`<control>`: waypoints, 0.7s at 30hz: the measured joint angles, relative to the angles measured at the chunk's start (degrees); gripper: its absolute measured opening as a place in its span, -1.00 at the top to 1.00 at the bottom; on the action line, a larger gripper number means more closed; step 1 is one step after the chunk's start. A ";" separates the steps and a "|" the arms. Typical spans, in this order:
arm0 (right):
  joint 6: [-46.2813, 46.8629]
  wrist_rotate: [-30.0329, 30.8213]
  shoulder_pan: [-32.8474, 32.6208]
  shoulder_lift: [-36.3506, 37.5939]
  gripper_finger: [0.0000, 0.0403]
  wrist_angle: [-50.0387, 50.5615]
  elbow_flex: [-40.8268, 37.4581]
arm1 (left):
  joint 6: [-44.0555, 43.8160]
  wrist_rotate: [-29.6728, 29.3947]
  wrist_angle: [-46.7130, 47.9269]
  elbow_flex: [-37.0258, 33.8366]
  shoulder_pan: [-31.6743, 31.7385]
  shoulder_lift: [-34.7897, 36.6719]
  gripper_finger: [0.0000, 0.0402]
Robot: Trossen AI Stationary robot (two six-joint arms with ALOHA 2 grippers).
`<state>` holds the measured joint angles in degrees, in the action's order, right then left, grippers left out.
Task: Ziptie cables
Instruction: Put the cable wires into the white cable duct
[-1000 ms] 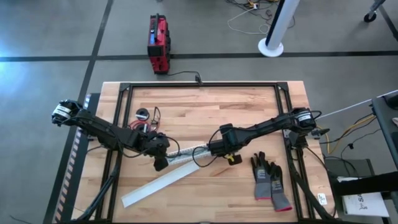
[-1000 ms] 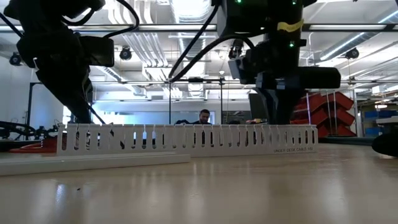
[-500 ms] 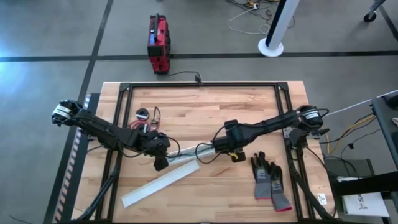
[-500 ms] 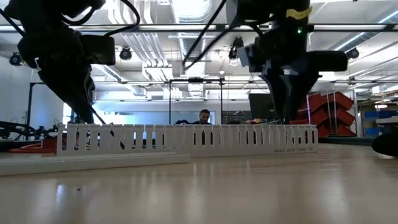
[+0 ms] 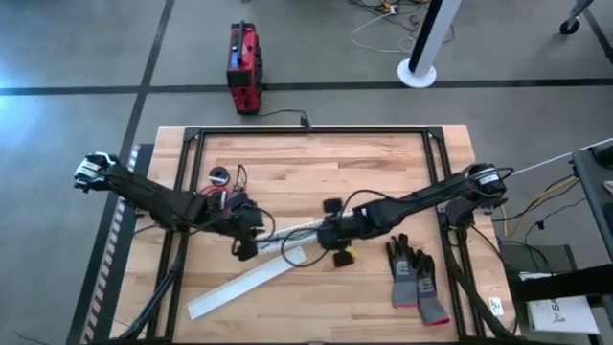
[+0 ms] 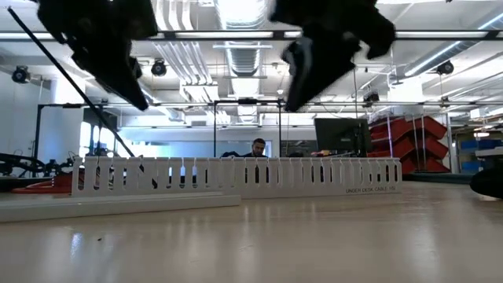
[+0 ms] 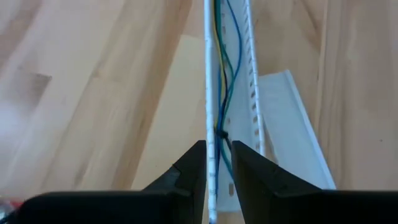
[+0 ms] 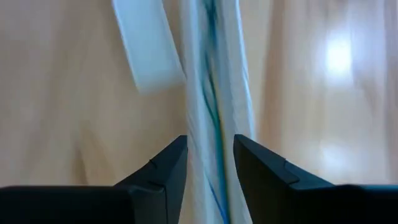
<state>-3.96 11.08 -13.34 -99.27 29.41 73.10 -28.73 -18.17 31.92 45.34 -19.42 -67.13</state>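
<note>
Currently both arms meet mid-frame in the high view over the white slotted strip (image 5: 287, 240). Left gripper (image 7: 214, 163): fingers nearly closed, held above the strip. Right gripper (image 8: 209, 163): fingers slightly apart, straddling the strip, contact unclear. Thin coloured cables (image 7: 225, 74) run inside the strip channel; a red-and-black wire coil (image 5: 226, 178) sits on the table (image 5: 364, 163) left of centre. Gloves (image 5: 414, 278) lie lower right.
</note>
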 joint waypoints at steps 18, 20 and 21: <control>0.92 -4.09 0.94 -12.62 0.69 -46.53 -2.56 | -11.97 -10.60 -21.21 -24.45 -14.44 15.23 0.71; 0.91 -5.12 1.07 -14.30 0.73 -46.34 -1.10 | -9.75 -13.33 -24.80 -25.27 -14.36 15.84 0.71; 0.91 -6.53 1.34 -15.72 0.74 -46.57 0.56 | -9.18 -14.20 -25.94 -25.33 -14.32 16.13 0.71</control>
<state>-3.05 4.55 -12.00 -114.99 -17.17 73.65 -37.92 -32.38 5.98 20.01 -33.74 -51.01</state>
